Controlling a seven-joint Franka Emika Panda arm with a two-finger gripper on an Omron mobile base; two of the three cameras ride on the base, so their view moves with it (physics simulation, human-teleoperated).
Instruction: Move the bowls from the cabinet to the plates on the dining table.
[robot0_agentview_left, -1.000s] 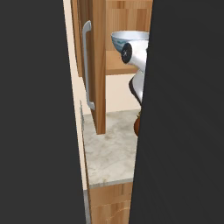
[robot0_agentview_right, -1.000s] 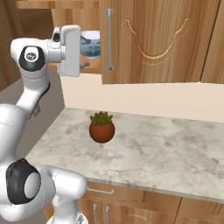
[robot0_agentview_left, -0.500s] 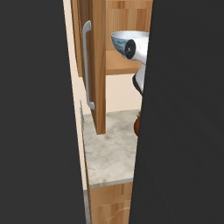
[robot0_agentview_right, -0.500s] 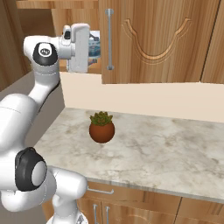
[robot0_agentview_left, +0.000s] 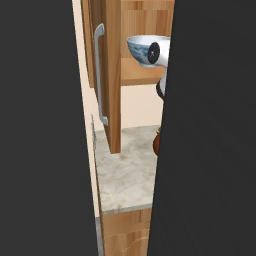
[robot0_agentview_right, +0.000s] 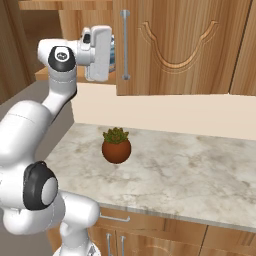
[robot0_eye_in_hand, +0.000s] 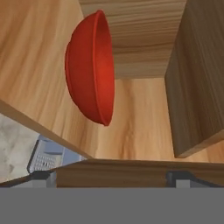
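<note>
Left base view: narrow strip of kitchen between two dark panels. Open cabinet door (robot0_agentview_left: 111, 75) seen edge-on, with a long silver handle (robot0_agentview_left: 98, 75) down its face. Patterned white and blue-green bowl (robot0_agentview_left: 142, 50) sitting on the wooden shelf (robot0_agentview_left: 140, 77) behind the door, with a rounded white part of the arm (robot0_agentview_left: 161, 52) just in front of it and partly covering its right side. Below, marble countertop (robot0_agentview_left: 125, 175) and a sliver of a brown plant pot (robot0_agentview_left: 157, 144) at the right edge of the strip. Right base view: white arm rising from the lower left, bent upward, wrist and hand (robot0_agentview_right: 100, 54) raised to shelf height at the cabinet opening left of the carved-arch door (robot0_agentview_right: 180, 45). Sliver of the patterned bowl peeking past the hand's right edge; fingers hidden, so cannot tell whether clenched or released. Terracotta pot with a small green plant (robot0_agentview_right: 116, 146) standing on the marble counter, well below the hand. Hand view, rolled sideways: red bowl (robot0_eye_in_hand: 89, 68) resting on the wooden shelf board, which runs along the left, bowl seen on edge with its rim toward the right. Wooden cabinet walls around it, a blue-grey object with a perforated panel on the counter at lower left. Two dark fingertips (robot0_eye_in_hand: 41, 176) set wide apart at the bottom, nothing visible between them, well apart from the red bowl.
</note>
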